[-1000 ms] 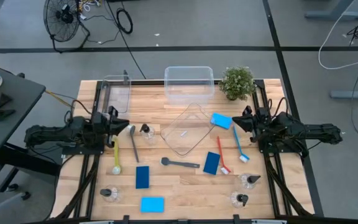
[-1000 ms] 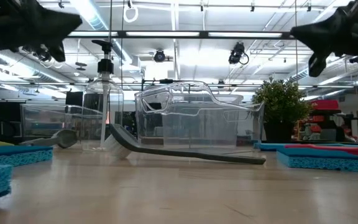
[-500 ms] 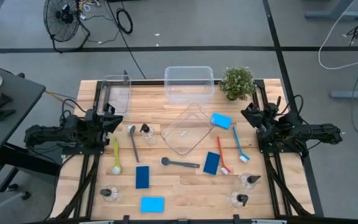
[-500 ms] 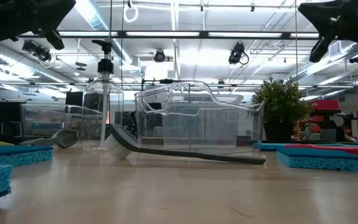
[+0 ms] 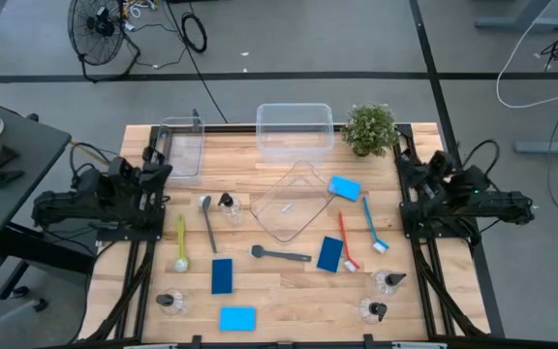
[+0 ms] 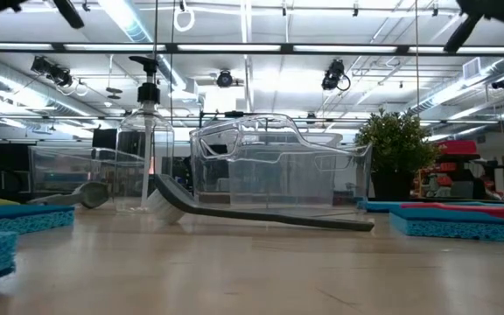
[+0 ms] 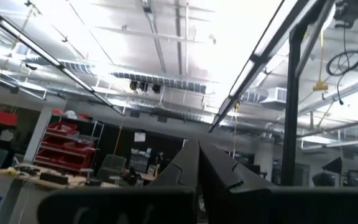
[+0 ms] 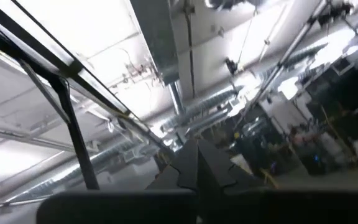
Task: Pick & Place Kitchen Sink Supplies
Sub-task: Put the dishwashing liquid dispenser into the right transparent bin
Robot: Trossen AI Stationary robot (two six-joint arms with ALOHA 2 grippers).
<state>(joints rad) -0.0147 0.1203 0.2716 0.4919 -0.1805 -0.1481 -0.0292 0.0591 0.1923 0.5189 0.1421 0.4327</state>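
My left gripper (image 5: 159,161) is raised over the table's left edge, shut and pointing upward with nothing in it; its fingertips (image 7: 199,148) meet against the ceiling. My right gripper (image 5: 404,167) does the same over the right edge, shut and holding nothing (image 8: 197,147). On the wooden table lie the supplies. A pump bottle (image 5: 226,204) stands mid-left and another (image 5: 387,281) near right. Light-blue sponges (image 5: 345,187) (image 5: 237,318) and dark-blue sponges (image 5: 222,275) (image 5: 330,254) lie flat. So do a yellow-green brush (image 5: 180,242), a grey brush (image 5: 207,221), a black brush (image 5: 279,255), a red brush (image 5: 347,247) and a blue brush (image 5: 373,228).
A clear tray (image 5: 294,201) lies askew at the table's middle. Clear bins (image 5: 294,129) (image 5: 180,145) stand along the far edge beside a potted plant (image 5: 369,127). Two more pump bottles (image 5: 170,302) (image 5: 374,311) stand near the front edge. Black frame rails run down both sides.
Both grippers have risen and drawn back from over the table, the left toward the left edge and the right toward the right edge. Both have tipped so that they point upward. In the low view they have climbed almost out of the picture's top. Nothing on the table has moved.
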